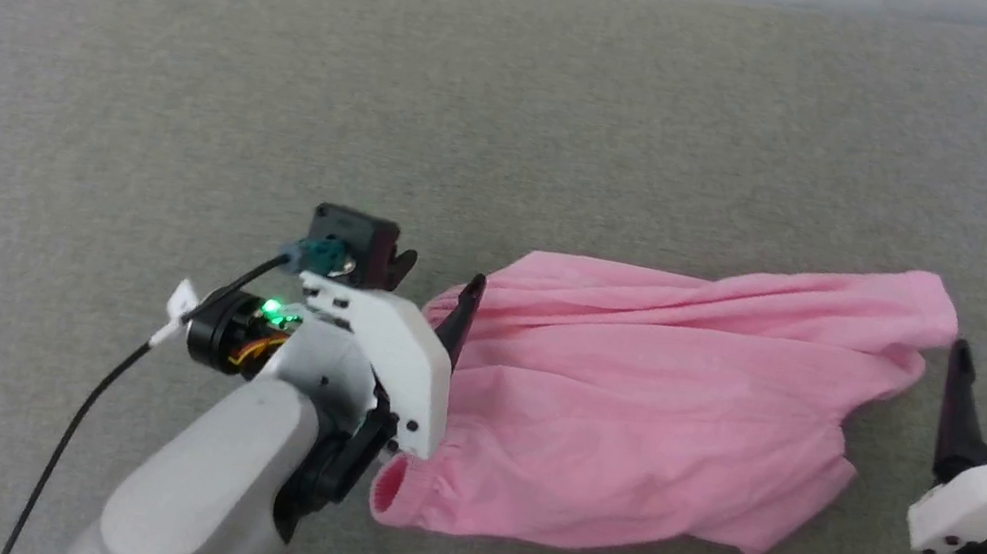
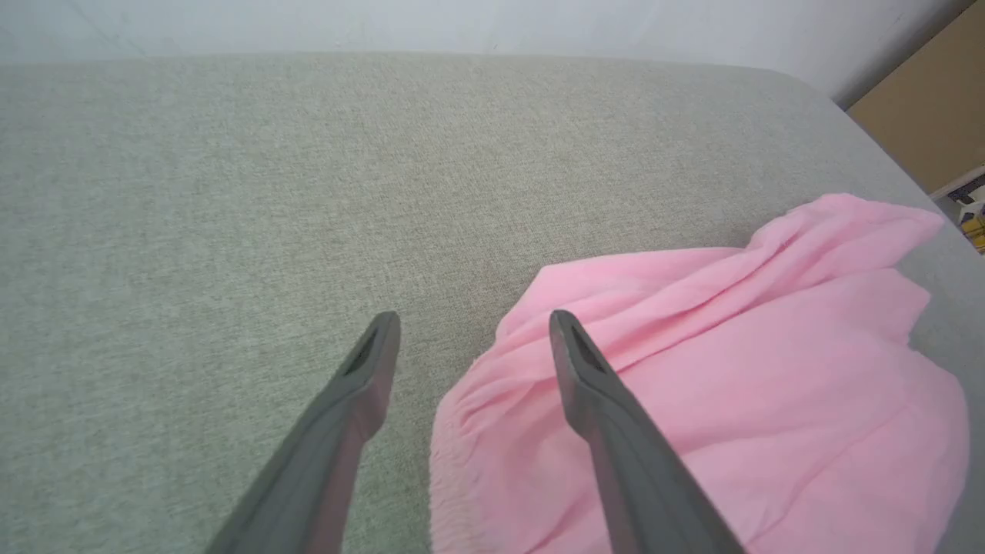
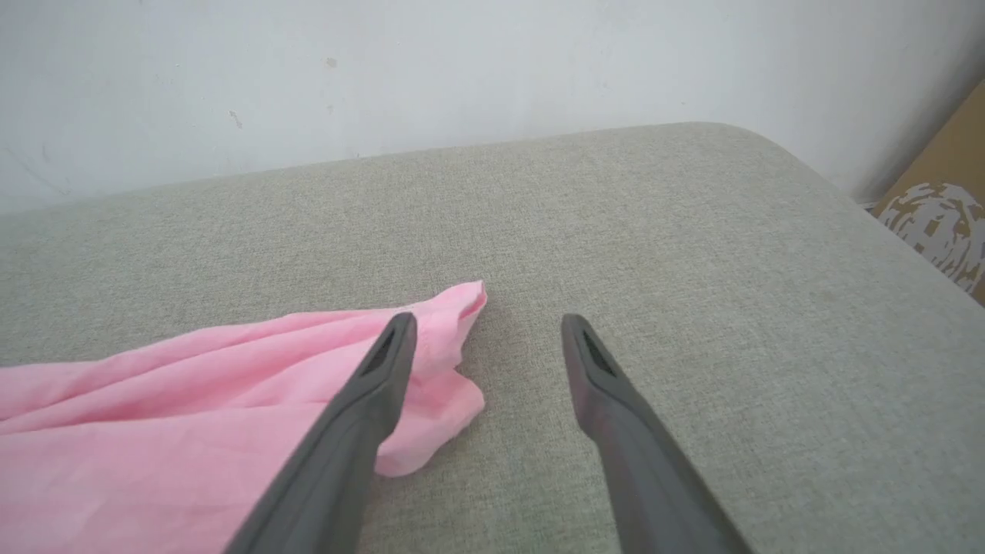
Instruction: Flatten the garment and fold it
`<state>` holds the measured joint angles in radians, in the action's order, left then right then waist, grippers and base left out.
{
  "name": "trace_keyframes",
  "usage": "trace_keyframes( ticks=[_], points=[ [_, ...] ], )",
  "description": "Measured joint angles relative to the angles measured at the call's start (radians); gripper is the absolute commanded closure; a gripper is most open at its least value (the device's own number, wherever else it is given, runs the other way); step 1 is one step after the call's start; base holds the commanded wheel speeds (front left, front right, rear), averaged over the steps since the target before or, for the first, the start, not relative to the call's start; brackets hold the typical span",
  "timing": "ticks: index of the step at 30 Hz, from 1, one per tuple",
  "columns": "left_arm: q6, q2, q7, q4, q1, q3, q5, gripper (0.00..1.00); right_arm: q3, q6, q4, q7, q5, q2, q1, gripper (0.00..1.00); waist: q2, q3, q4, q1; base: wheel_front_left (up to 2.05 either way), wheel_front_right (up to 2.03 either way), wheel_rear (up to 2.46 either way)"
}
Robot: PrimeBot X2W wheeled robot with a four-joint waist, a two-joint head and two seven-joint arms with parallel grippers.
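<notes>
My left fingers (image 2: 362, 400) and right fingers (image 3: 369, 400) are spread, empty, at opposite ends of the garment (image 1: 632, 413) on the surface (image 1: 186, 60).

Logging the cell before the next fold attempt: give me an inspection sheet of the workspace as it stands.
Surface: grey woven pad, flat.
Job's things: pink garment, wrinkled, lying spread, not yet folded.
Clutter: nothing seen.
Tools: left tool open at the garment's left edge; right tool open at its right corner; neither holds cloth.
Cables: black cable hangs from the left wrist.
Surroundings: white wall behind the pad; brown panel past its right end.
</notes>
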<state>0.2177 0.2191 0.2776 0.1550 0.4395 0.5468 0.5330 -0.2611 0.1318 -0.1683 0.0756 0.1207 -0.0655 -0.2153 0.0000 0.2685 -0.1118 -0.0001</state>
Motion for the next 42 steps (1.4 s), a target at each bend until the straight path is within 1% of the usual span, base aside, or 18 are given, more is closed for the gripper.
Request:
trace_keyframes(
  ticks=[3,5,7,10,11,12,13,16,19,24,28,33,34,35,36,37,40,42],
  points=[
    [-0.024,0.003,0.056,0.073,0.058,0.030,-0.010,0.00,0.036,0.000,0.034,0.003,0.012,0.005,0.019,0.00,0.0000,0.010,-0.027,0.0000,0.00,0.00,0.00],
    [-0.030,0.007,0.110,0.121,0.089,0.054,-0.027,0.00,0.056,0.000,0.049,0.012,0.014,0.007,0.020,0.00,0.0000,0.017,-0.045,0.0001,0.00,0.00,0.00],
    [-0.029,0.016,0.169,0.160,0.106,0.077,-0.044,0.00,0.065,0.000,0.061,0.018,0.014,0.008,0.021,0.00,0.0000,0.024,-0.062,0.0000,0.00,0.00,0.00],
    [-0.022,0.024,0.210,0.174,0.133,0.090,-0.058,0.00,0.068,0.000,0.070,0.030,0.009,0.005,0.021,0.00,0.0000,0.035,-0.080,0.0000,0.00,0.00,0.00],
    [-0.022,0.025,0.220,0.174,0.140,0.095,-0.062,0.31,0.069,0.000,0.070,0.033,0.007,0.002,0.021,0.00,0.0000,0.039,-0.083,0.0000,0.00,0.00,0.00],
    [-0.021,0.026,0.224,0.172,0.143,0.097,-0.062,0.92,0.073,0.000,0.069,0.040,0.001,-0.004,0.020,0.00,0.0000,0.043,-0.084,0.0000,0.00,0.00,0.00],
    [-0.018,0.025,0.225,0.169,0.144,0.096,-0.061,1.00,0.077,0.000,0.068,0.047,0.000,-0.009,0.018,0.00,0.0000,0.047,-0.084,0.0000,0.00,0.00,0.00],
    [-0.013,0.019,0.221,0.152,0.141,0.100,-0.060,1.00,0.090,0.000,0.049,0.070,-0.009,-0.037,-0.007,0.00,0.0000,0.055,-0.075,0.0001,0.00,0.00,0.00],
    [-0.013,0.012,0.202,0.130,0.132,0.102,-0.056,1.00,0.099,0.000,0.004,0.102,-0.008,-0.076,-0.073,0.00,0.0000,0.064,-0.058,0.0001,0.00,0.00,0.00],
    [-0.014,0.005,0.180,0.095,0.125,0.111,-0.056,1.00,0.102,0.000,-0.120,0.202,0.025,-0.132,-0.229,0.00,0.0000,0.091,-0.028,0.0001,0.00,0.00,0.00],
    [-0.017,-0.002,0.172,0.075,0.132,0.117,-0.057,1.00,0.131,0.000,-0.235,0.340,0.076,-0.164,-0.348,0.00,0.0000,0.121,-0.007,0.0001,0.00,0.00,0.00],
    [-0.027,-0.012,0.170,0.053,0.152,0.128,-0.057,1.00,0.182,0.000,-0.349,0.523,0.116,-0.195,-0.452,0.00,0.0000,0.158,0.018,0.0001,0.00,0.00,0.00],
    [-0.032,-0.013,0.170,0.051,0.157,0.130,-0.057,1.00,0.189,0.000,-0.366,0.568,0.120,-0.199,-0.467,0.10,0.0000,0.164,0.023,0.0001,0.00,0.00,0.00],
    [-0.034,-0.015,0.170,0.050,0.161,0.131,-0.057,1.00,0.197,0.000,-0.377,0.619,0.120,-0.209,-0.486,0.52,0.0000,0.169,0.028,0.0000,0.00,0.00,0.00],
    [-0.039,-0.018,0.171,0.048,0.164,0.133,-0.056,1.00,0.204,0.000,-0.382,0.665,0.120,-0.220,-0.505,0.61,0.0000,0.173,0.032,0.0000,0.00,0.00,0.00],
    [-0.042,-0.020,0.171,0.046,0.166,0.133,-0.056,1.00,0.213,0.000,-0.384,0.706,0.122,-0.226,-0.521,1.00,0.0000,0.177,0.036,0.0000,0.00,0.00,0.00],
    [-0.060,-0.019,0.171,0.039,0.183,0.131,-0.044,1.00,0.232,0.000,-0.370,0.804,0.141,-0.233,-0.552,1.00,0.0000,0.188,0.043,0.0001,0.00,0.00,0.00],
    [-0.076,-0.008,0.171,0.034,0.203,0.127,-0.040,1.00,0.239,0.000,-0.343,0.836,0.144,-0.238,-0.559,1.00,0.0000,0.194,0.044,0.0001,0.00,0.00,0.00]
  ],
)
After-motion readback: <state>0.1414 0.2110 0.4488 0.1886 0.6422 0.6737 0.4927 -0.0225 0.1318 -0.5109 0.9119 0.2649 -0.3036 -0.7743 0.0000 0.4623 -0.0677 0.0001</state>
